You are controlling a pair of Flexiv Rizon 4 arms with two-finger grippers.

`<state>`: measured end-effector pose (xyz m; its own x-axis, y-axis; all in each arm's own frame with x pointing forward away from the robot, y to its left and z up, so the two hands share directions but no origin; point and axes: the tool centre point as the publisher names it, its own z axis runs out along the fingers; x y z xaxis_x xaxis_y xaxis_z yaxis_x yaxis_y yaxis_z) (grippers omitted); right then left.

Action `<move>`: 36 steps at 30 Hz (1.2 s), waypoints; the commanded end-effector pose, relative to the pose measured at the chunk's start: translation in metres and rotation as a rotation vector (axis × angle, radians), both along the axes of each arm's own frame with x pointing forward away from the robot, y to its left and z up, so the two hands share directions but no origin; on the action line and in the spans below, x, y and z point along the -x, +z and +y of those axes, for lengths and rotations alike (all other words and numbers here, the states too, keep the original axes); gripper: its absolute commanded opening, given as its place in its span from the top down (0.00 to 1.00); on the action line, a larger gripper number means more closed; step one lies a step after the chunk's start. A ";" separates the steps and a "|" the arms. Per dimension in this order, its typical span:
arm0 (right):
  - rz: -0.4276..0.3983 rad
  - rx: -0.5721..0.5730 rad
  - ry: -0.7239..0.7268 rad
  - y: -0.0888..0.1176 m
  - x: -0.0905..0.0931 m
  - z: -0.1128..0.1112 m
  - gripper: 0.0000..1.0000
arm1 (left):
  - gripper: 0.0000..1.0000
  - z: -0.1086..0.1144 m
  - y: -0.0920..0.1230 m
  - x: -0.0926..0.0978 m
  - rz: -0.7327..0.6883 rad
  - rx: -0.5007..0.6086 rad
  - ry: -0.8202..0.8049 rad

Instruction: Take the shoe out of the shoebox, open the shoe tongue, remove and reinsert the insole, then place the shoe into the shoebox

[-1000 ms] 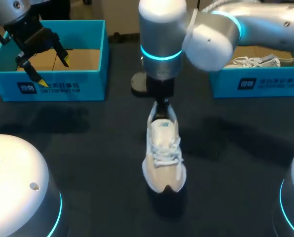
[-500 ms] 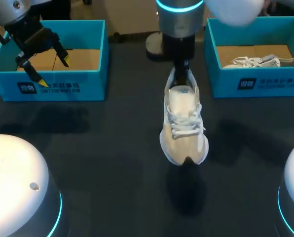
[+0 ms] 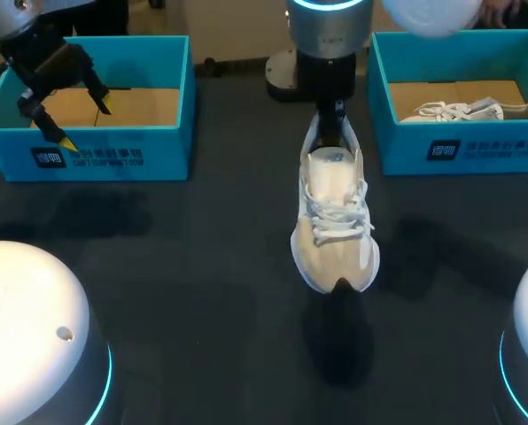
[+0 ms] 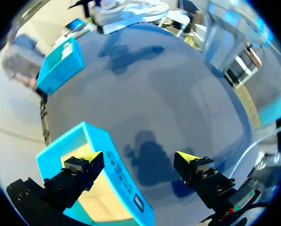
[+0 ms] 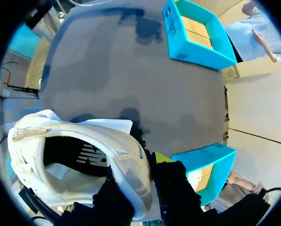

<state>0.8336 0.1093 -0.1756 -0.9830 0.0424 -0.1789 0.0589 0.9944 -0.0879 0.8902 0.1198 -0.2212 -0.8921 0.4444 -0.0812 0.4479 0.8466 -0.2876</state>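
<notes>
A white lace-up shoe [image 3: 335,221] hangs toe-down above the middle of the dark table, clear of the surface. My right gripper [image 3: 335,119] is shut on its heel collar from above. In the right wrist view the heel rim of the shoe [image 5: 79,141] sits pinched between the fingers of the right gripper [image 5: 143,176], and the inside is dark. My left gripper [image 3: 81,122] hangs open over the front wall of the left blue shoebox [image 3: 87,158], holding nothing. In the left wrist view, that left shoebox's wall [image 4: 114,162] lies between the spread tips of the left gripper [image 4: 140,157].
A second blue shoebox [image 3: 463,150] stands at the back right with another white shoe [image 3: 468,111] in it. The left box shows only its cardboard floor. Both boxes also show in the right wrist view: left shoebox [image 5: 197,42], right shoebox [image 5: 204,162].
The right arm has carried the shoe rightwards and towards the back of the table, still gripped at the heel. The left gripper has drifted slightly to the left.
</notes>
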 end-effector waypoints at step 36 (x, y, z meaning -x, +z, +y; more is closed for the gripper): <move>-0.015 -0.011 0.042 0.070 -0.119 -0.134 1.00 | 0.00 0.038 0.014 -0.038 0.136 -0.225 1.814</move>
